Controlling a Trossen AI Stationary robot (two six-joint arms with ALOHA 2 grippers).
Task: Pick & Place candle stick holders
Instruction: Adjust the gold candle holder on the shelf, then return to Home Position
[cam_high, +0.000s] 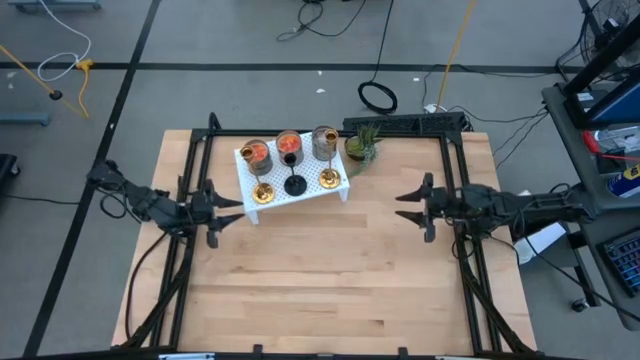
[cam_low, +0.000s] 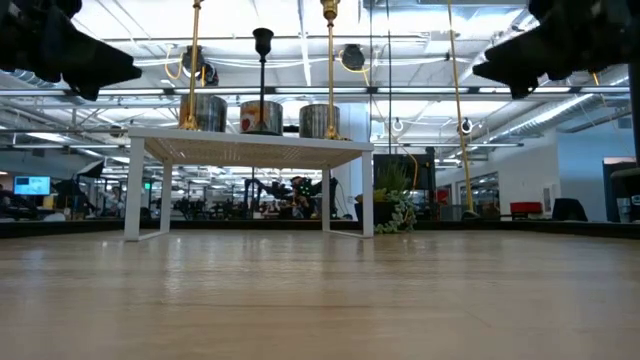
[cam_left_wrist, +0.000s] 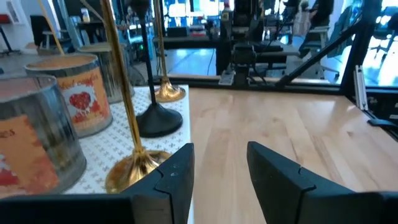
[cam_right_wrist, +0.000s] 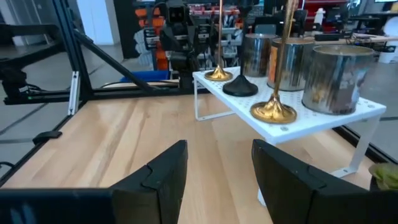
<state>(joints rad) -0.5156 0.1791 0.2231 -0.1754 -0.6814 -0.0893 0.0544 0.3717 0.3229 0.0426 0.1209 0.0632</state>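
Candle stick holders: we see all three on the white perforated rack (cam_high: 300, 180) near the bench's (cam_high: 330, 290) far edge. Three metal tins (cam_high: 289, 146) stand along the back; two brass stemmed holders (cam_high: 263, 192) flank the black stemmed holder (cam_high: 294, 184) in front.
Left gripper (cam_high: 228, 212): at the left edge, just beside the rack, jaws open, holding nothing.
Right gripper (cam_high: 408, 206): at the right edge, well apart from the rack, jaws open, empty.
Nearby: a small green potted plant (cam_high: 362, 146) just beside the rack's right end.

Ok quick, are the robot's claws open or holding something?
Left claw: open, holding nothing, beside the white perforated rack.
Right claw: open, holding nothing, over the bare wooden table.
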